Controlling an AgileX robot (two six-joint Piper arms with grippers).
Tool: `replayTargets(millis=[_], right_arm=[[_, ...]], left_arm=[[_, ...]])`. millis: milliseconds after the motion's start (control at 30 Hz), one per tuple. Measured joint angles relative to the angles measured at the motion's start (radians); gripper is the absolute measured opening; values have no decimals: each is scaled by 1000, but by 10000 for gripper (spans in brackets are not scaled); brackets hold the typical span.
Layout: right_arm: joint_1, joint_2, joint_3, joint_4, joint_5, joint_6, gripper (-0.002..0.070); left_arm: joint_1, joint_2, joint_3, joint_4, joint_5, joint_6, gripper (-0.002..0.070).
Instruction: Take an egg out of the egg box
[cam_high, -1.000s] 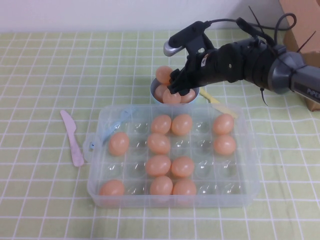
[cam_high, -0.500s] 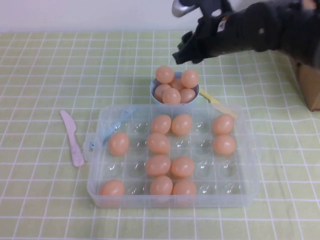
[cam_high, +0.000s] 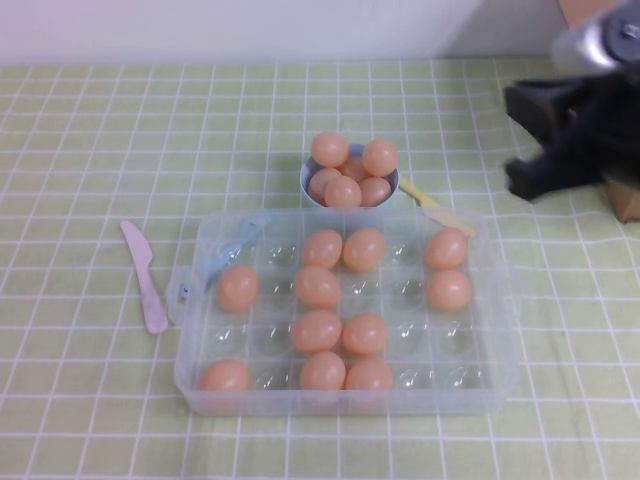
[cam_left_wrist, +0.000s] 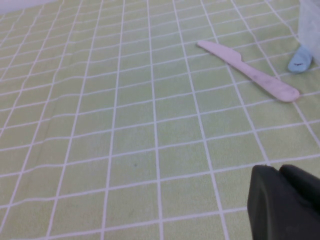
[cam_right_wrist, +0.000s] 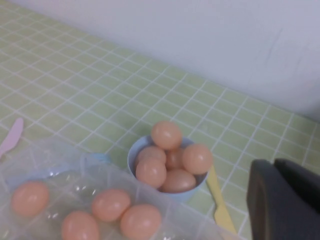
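so the right claw (cam_high: 560, 140) has pulled right away from the little blue bowl (cam_high: 349, 181), where it was hovering a second ago, and is now up at the far right edge of the desk (cam_high: 90, 150). too blurry to tell if it's spread or pinched, but no egg shows in it. the egg (cam_high: 380, 156) it dropped now sits on top of the pile in the bowl, just behind the egg box (cam_high: 205, 375). eleven eggs still sit in the box wells. looks like this transfer's done. the left claw (cam_left_wrist: 285, 202) hangs low over bare desk near the pink knife (cam_left_wrist: 248, 71); can't tell its state either.
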Motion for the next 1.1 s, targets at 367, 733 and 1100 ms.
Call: replayTargets(millis=[367, 733, 1100], right_arm=[[0, -443, 338, -47, 68, 0, -15], [-32, -781, 595, -48, 70, 35, -16], [-451, -1070, 831, -12, 6, 69, -17]], left_arm=[[0, 0, 0, 0, 0, 0, -3], [0, 0, 0, 0, 0, 0, -3], [0, 0, 0, 0, 0, 0, -3]])
